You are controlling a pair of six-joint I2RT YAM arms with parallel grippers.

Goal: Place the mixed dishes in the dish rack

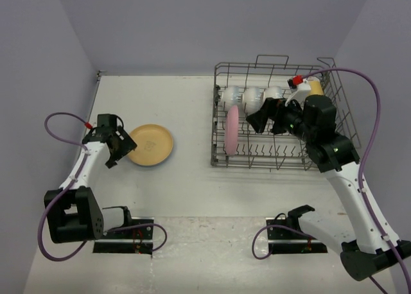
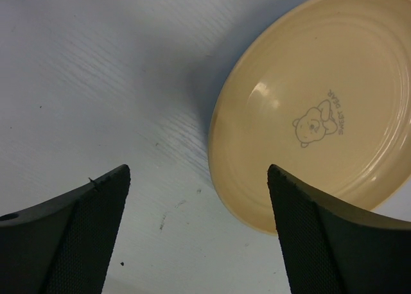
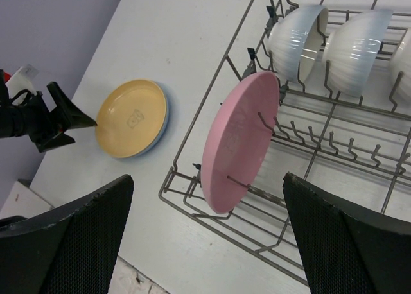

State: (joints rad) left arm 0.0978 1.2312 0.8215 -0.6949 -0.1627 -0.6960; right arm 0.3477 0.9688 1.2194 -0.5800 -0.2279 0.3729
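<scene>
Three small white ribbed bowls (image 1: 252, 99) stand on edge in a row along the 12 o'clock side of the large grey wire dish rack (image 1: 221, 160), towards its 11 o'clock corner. The rack sits at about 2 o'clock on the white table (image 1: 192, 198) in my overhead view. At the rack's 9 o'clock side a round pink plate (image 3: 239, 140) stands upright on its rim between the tines.

Out at 9 o'clock on the table, well apart from the rack, the round orange-yellow plate (image 2: 314, 114) with a small bear print lies flat on top of a blue plate (image 3: 165, 117), of which I see only a sliver of rim. My left gripper (image 1: 124, 149) hangs at the 9 o'clock edge of that stack, its fingers spread wide and holding nothing. One finger overlaps the yellow rim in the wrist view, and I cannot tell whether it touches.

My right gripper (image 1: 259, 119) hovers above the rack beside the bowls, jaws wide apart and empty.
</scene>
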